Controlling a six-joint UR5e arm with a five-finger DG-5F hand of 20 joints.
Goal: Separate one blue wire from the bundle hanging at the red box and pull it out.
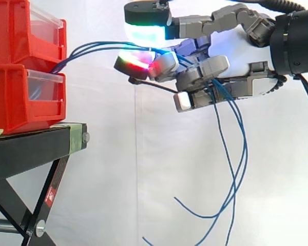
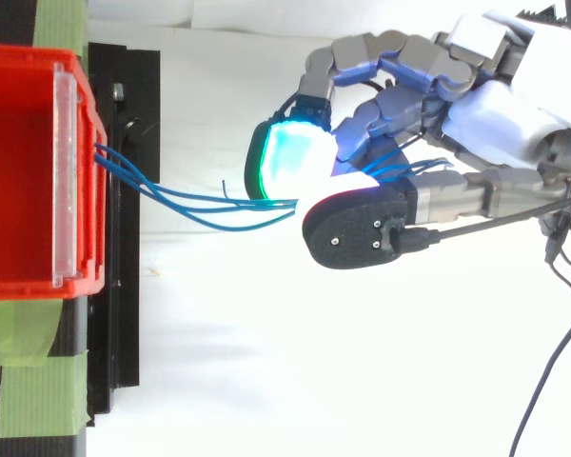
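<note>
Blue thin wires (image 1: 95,46) poke out the front of two stacked red plastic bins (image 1: 10,102) with clear front panels, right where the bins meet, up on a black metal stand (image 1: 36,143). Several strands arc right into the robot hand (image 1: 205,72), whose fingers are curled round the bunch. Loose ends dangle below it. Can't tell what else the bins hold.

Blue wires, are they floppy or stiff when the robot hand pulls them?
Probably floppy: below the hand the blue wires droop in long loose curves. Likely light too, since the thin strands arch across from the red box without sagging much. They may slip, because several run together through the hand's curled grip.
</note>
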